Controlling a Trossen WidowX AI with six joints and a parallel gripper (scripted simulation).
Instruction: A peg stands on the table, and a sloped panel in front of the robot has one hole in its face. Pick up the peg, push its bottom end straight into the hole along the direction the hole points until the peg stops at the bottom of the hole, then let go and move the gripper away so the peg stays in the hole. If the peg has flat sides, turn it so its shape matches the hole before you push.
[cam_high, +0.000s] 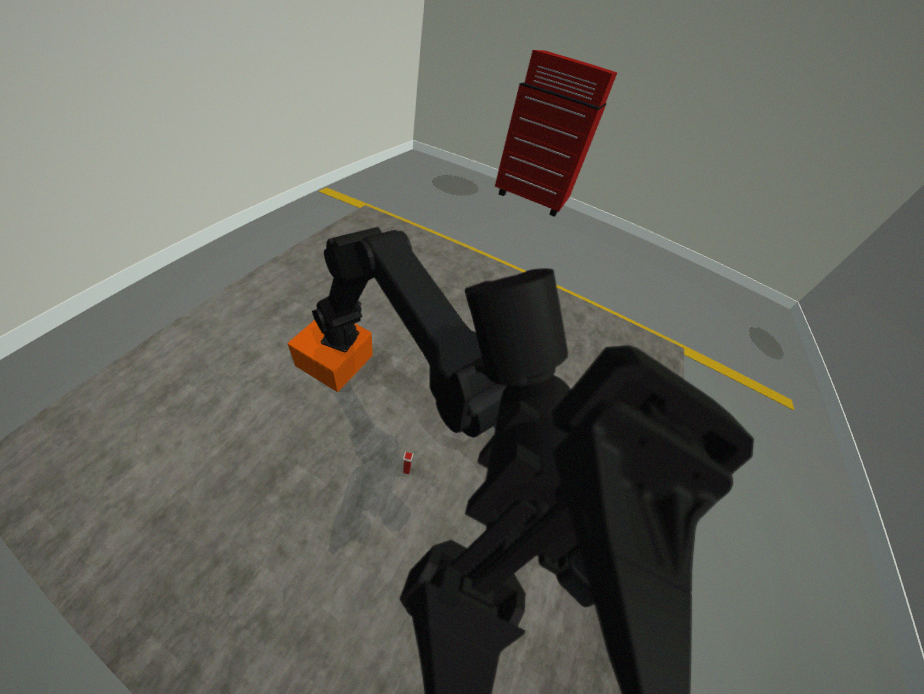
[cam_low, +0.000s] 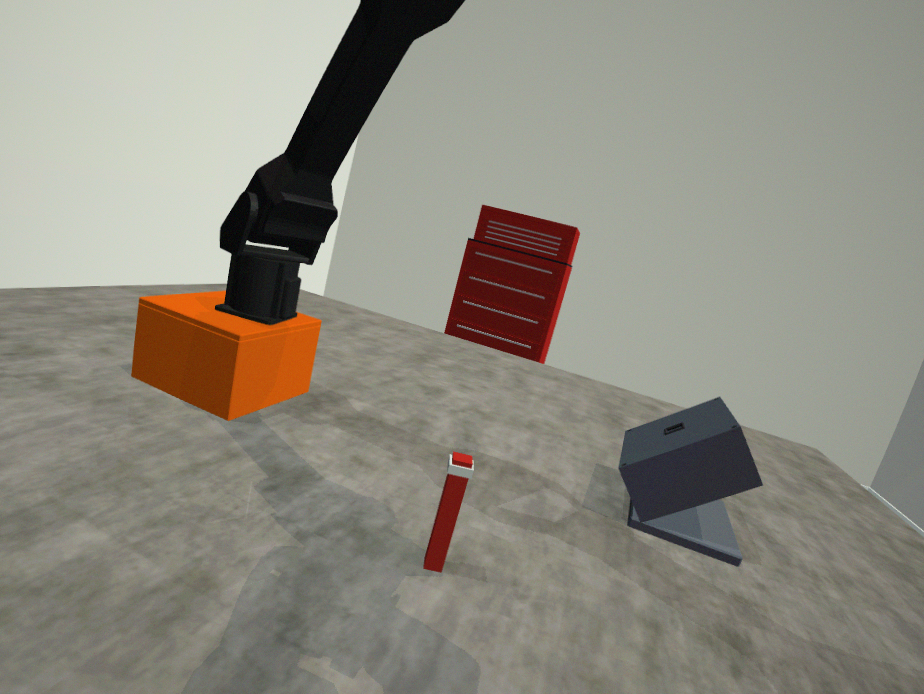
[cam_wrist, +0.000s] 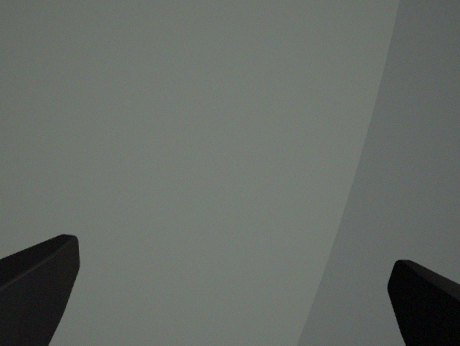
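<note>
Standing upright on the mottled grey stone-textured worktop (cam_low: 149, 485), the slim square-sided red peg (cam_low: 448, 515) has a white band under its cap. Only the exterior view shows the dark slate panel (cam_low: 690, 455), a tilted box at far right with a small hole (cam_low: 673, 428). The tool (cam_wrist: 233, 315) gapes wide, empty, facing a plain grey wall.

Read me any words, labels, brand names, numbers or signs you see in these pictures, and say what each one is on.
No readable text in any view.
Red tool cabinet: only pale horizontal drawer bars, no lettering.
Red peg: a white band near its top, no writing.
Dark sloped panel: one small hole, no label.
Orange base block: plain.
Yellow floor line: a plain stripe, not a sign.
Wrist view: only wall and the open hand.
</note>
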